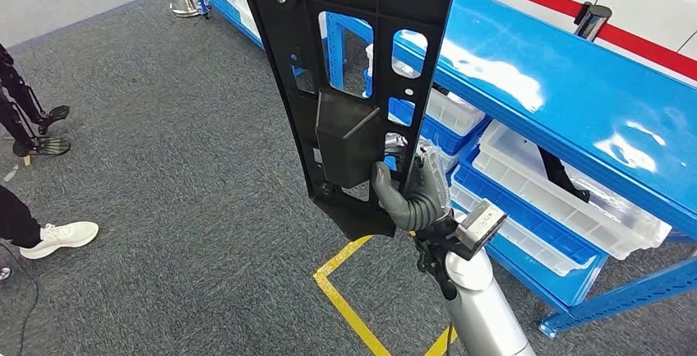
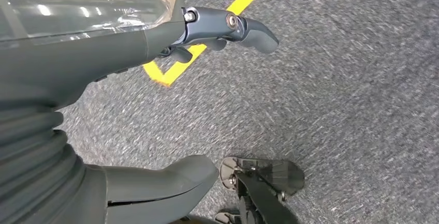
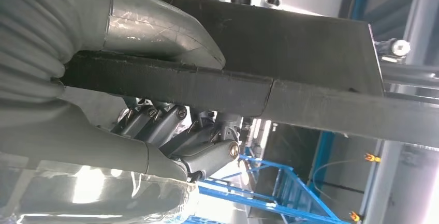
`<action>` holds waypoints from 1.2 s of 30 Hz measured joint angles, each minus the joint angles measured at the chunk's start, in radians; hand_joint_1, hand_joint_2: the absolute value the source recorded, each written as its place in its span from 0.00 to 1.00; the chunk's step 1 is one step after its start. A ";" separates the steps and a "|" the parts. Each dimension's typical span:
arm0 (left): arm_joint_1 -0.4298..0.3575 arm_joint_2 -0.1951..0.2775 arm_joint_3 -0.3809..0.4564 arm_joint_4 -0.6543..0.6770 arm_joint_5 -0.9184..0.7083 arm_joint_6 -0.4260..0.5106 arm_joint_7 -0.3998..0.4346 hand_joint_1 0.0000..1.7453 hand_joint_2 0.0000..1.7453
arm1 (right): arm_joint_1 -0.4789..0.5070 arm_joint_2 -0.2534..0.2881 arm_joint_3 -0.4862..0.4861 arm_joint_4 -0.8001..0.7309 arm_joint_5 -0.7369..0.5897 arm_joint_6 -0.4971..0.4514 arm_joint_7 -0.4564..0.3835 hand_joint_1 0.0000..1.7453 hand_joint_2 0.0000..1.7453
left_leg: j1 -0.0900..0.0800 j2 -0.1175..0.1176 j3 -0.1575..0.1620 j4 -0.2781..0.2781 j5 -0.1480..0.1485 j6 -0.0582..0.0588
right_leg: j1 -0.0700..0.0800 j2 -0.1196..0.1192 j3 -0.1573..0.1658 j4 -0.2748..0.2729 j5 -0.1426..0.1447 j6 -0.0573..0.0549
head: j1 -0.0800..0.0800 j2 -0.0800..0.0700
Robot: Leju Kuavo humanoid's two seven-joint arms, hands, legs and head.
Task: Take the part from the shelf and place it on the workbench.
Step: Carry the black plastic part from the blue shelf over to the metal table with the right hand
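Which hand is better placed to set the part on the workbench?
Right. The right hand already grips the black part near its lower end, while the left hand hangs over the carpet holding nothing.

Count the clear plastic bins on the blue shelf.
4, maybe more: one bin at the near end of the blue shelf, another below and in front, two farther back; the black part may hide others.

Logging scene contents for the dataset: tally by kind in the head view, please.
Long black plastic panel with cut-outs, held by the right hand: 1
Clear plastic bins on the blue metal shelf: at least 4 visible, e.g.
Yellow floor tape marking: 1
White shoe of a person: 1
Total: at least 7
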 joint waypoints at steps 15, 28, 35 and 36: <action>-0.006 -0.004 0.023 0.000 0.023 0.022 0.032 0.00 1.00 | -0.057 0.004 -0.023 0.023 -0.032 0.027 0.037 1.00 1.00 | 0.010 0.083 0.046 -0.091 0.052 0.027 | 0.013 -0.069 -0.003 0.050 -0.053 0.018 | 0.001 0.000; 0.003 -0.002 0.041 0.000 0.024 0.024 0.031 0.00 1.00 | -0.065 0.011 -0.033 0.061 -0.034 0.029 0.039 1.00 1.00 | 0.029 -0.045 0.012 -0.048 0.044 -0.011 | -0.016 0.014 -0.023 0.051 -0.025 0.037 | 0.010 0.000; 0.002 -0.004 0.045 0.000 0.024 0.027 0.030 0.00 1.00 | -0.069 0.020 -0.033 0.067 -0.035 0.029 0.039 1.00 1.00 | 0.021 0.064 -0.134 0.244 -0.084 0.000 | 0.012 -0.049 -0.022 0.049 -0.027 0.011 | 0.002 0.000; 0.003 -0.004 0.046 0.000 0.024 0.029 0.030 0.00 1.00 | -0.069 0.020 -0.033 0.069 -0.035 0.029 0.039 1.00 1.00 | 0.015 0.066 -0.120 0.220 -0.064 0.010 | 0.015 -0.058 -0.021 0.049 -0.029 0.009 | 0.002 0.000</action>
